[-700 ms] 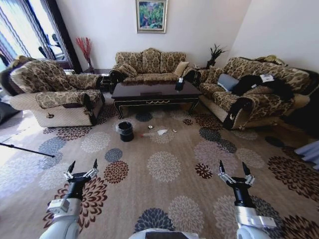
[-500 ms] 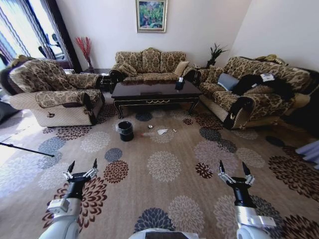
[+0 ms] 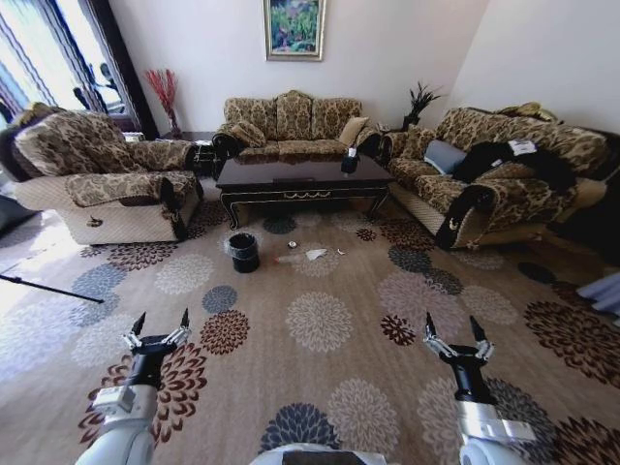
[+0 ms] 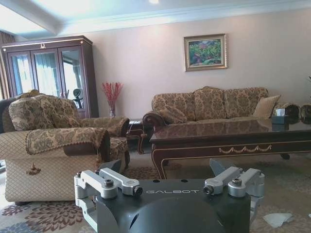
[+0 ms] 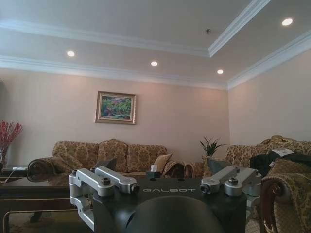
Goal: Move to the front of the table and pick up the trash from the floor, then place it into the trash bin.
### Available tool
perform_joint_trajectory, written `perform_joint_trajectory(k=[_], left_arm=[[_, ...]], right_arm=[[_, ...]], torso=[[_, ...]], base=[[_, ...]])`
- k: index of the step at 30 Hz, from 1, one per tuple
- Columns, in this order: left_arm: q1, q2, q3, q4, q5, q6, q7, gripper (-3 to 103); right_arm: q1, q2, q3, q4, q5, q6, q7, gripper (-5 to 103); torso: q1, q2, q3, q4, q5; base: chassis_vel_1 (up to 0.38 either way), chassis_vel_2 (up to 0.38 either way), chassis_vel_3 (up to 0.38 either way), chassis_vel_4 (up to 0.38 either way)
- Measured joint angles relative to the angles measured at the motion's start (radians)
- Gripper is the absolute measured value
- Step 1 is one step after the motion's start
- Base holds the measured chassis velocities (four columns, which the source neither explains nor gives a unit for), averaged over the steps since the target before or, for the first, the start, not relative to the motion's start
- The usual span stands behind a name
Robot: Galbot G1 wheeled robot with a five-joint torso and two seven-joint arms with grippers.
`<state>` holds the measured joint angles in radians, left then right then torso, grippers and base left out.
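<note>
Head view shows you the left gripper (image 3: pixel 158 325) at seven o'clock and the right gripper (image 3: pixel 457 334) at five o'clock, both with jaws spread wide above the floor (image 3: pixel 320 291). At twelve o'clock stands the table (image 3: pixel 300 176); just before it lie the trash bin (image 3: pixel 243 253), the bottle (image 3: pixel 287 259) and the crumpled paper (image 3: pixel 316 256), well apart from both grippers.

Left wrist view gives you the table (image 4: pixel 233 136) between three and four o'clock and the paper (image 4: pixel 278 219) at four.

Right wrist view shows you a sofa (image 5: pixel 112 156) beneath a painting (image 5: pixel 115 108).
</note>
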<state>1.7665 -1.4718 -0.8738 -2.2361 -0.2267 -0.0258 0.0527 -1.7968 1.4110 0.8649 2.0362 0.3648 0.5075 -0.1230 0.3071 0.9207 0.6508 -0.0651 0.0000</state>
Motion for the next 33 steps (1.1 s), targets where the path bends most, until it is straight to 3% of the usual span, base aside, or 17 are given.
perform_joint_trajectory(k=[33], left_arm=[[0.005, 0.002, -0.010, -0.045, 0.002, 0.007, 0.005, 100]], right_arm=[[-0.001, -0.019, 0.048, 0.002, 0.047, 0.006, 0.000, 100]], torso=[[-0.063, -0.144, -0.081, 0.0000, 0.0000]], base=[[0.000, 0.000, 0.000, 0.000]])
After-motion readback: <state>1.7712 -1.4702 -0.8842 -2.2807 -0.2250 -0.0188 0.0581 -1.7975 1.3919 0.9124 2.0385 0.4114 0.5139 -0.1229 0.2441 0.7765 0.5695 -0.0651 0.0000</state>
